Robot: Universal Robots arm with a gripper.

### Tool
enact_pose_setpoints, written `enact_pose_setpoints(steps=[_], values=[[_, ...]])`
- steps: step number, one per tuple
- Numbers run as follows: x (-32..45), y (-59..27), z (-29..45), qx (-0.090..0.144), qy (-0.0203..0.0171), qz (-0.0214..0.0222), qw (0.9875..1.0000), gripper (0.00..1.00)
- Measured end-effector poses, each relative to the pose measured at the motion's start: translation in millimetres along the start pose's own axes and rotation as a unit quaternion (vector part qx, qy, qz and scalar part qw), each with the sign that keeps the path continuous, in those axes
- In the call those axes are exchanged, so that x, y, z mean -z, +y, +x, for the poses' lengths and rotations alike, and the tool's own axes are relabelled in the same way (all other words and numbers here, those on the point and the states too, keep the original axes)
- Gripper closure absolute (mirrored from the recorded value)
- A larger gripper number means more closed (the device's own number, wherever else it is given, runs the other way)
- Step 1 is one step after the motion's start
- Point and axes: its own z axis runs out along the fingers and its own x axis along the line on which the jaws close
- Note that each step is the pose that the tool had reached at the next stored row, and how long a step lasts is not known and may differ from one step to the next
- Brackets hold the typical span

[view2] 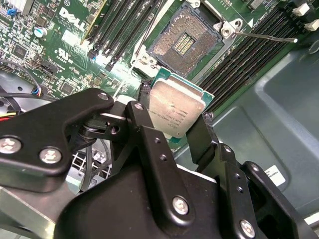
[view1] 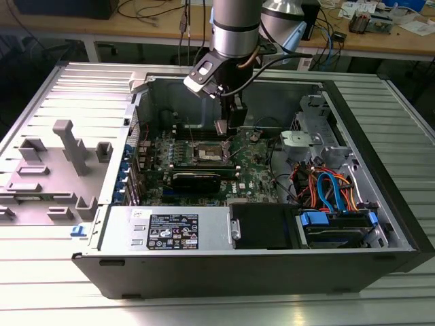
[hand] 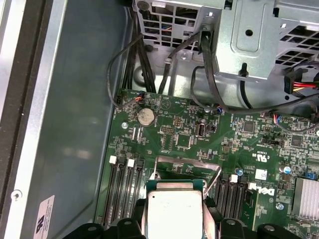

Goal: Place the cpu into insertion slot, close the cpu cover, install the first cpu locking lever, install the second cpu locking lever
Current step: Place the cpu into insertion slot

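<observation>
Here fingers [view2: 199, 137] grip the cpu [view2: 174, 109], seemingly over the bare insertion slot [view2: 185, 42].

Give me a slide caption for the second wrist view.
Gripper shut on the cpu, held clear of the uncovered insertion slot.

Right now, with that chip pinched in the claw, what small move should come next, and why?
Probably ease the gripper down toward the insertion slot: the cpu is clamped in it, hanging apart from the socket, which lies open and empty.
</observation>
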Motion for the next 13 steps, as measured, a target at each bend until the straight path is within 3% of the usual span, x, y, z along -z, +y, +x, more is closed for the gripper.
enact_pose_setpoints(steps=[7,13], values=[[-3.2,-0.7,0.1,-0.024,-0.0009,0.0002,0.9997,0.46],[-10.0,-3.0,0.5,-0.027,-0.001,0.0001,0.9996,0.46]])
